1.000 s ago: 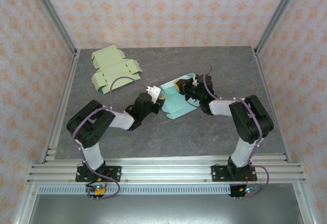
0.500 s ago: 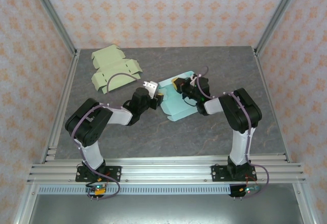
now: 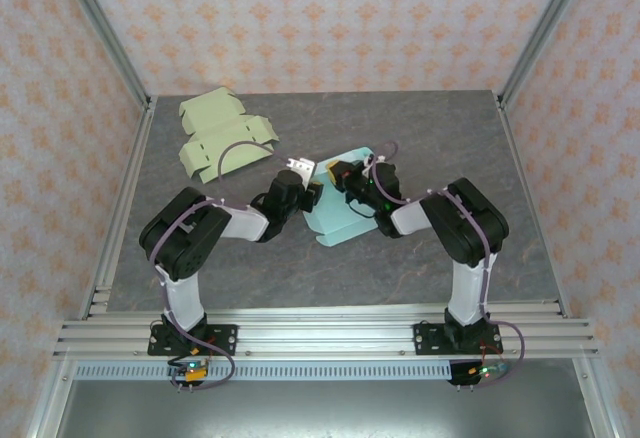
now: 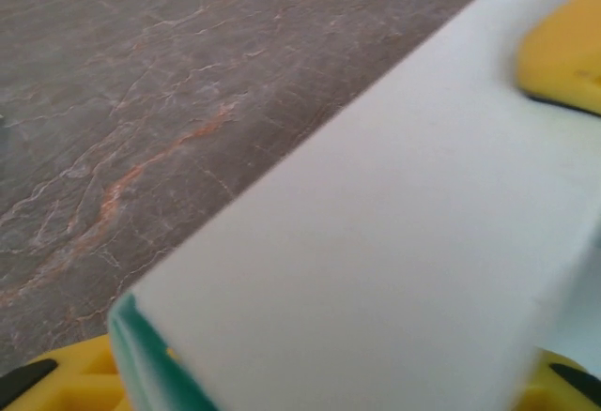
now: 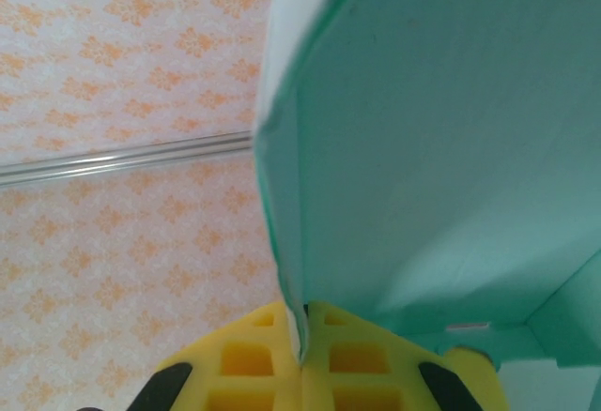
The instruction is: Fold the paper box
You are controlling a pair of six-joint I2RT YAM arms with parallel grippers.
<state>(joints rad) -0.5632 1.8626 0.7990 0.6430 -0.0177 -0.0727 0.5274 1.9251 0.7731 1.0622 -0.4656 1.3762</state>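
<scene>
One teal paper box lies at the middle of the grey table, half opened, and two arms reach it from both sides. The left gripper is at the box's left edge and the right gripper at its upper edge, near each other.

In the right wrist view, the two yellow pads of the right gripper are pressed together on one thin wall of the box, which stands up from them. Behind it is one patterned wall.

In the left wrist view, one pale panel of the box crosses the frame. Two yellow pads show at the lower corners, well apart, with the panel between them. I cannot tell if they press it.

At the upper left of the table lie pale green flat blanks, two as it seems, overlapping, well apart from the teal box.
</scene>
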